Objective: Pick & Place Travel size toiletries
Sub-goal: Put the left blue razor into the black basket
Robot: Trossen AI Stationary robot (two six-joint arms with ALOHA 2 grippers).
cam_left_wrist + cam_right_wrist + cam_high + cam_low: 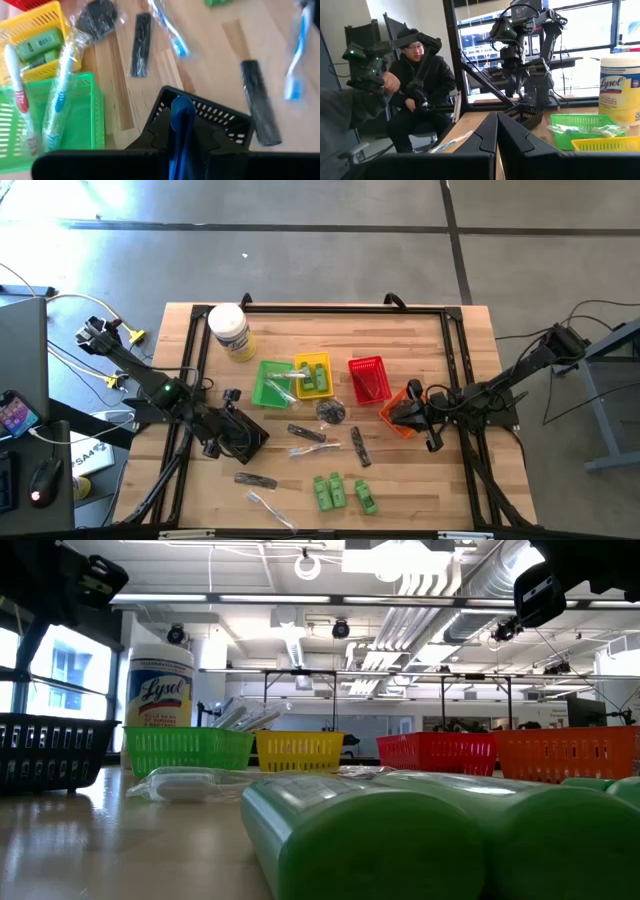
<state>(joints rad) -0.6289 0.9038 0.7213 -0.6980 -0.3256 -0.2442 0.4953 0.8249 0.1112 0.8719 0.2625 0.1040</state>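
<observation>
Wood counter, high view: the counter (480, 480) carries the toiletries spread below a row of baskets.
Green bottles: three small green bottles (340, 492) lie near the 6 o'clock edge, long axes roughly 12-to-6, the right one tipped toward 5.
Black combs: one black comb (359, 446) runs about 11-to-5; another (255, 480) lies nearly 9-to-3.
Wrapped toothbrush: a clear-wrapped toothbrush (268, 509) points about 10-to-4 at the lower edge.
Round piece: a dark round wrapped piece (331, 412) sits at 6 o'clock of the yellow basket (313, 376).
Baskets: the green basket (262, 388) is at 9 o'clock of the yellow one, the red basket (368, 379) at its 3 o'clock.
Left pincer: the left pincer (228, 430) is over the black basket (248, 440), at 7 o'clock of the green basket.
Right pincer: the right pincer (408, 408) is over the orange basket (392, 418).
Low view: green bottles (400, 840) fill the foreground, cut off by the frame; the white jar (160, 690) stands behind the green basket.
Left wrist view: the left pincer (182, 135) is narrowed onto a blue-handled toothbrush (182, 117), its handle upright over the black basket; the lower end is hidden between the fingers. Two more toothbrushes (57, 100) lie in the green basket, blurred.
Right wrist view: the right pincer (497, 131) is closed, fingers together, holding nothing visible; a person (420, 85) sits beyond the counter.
</observation>
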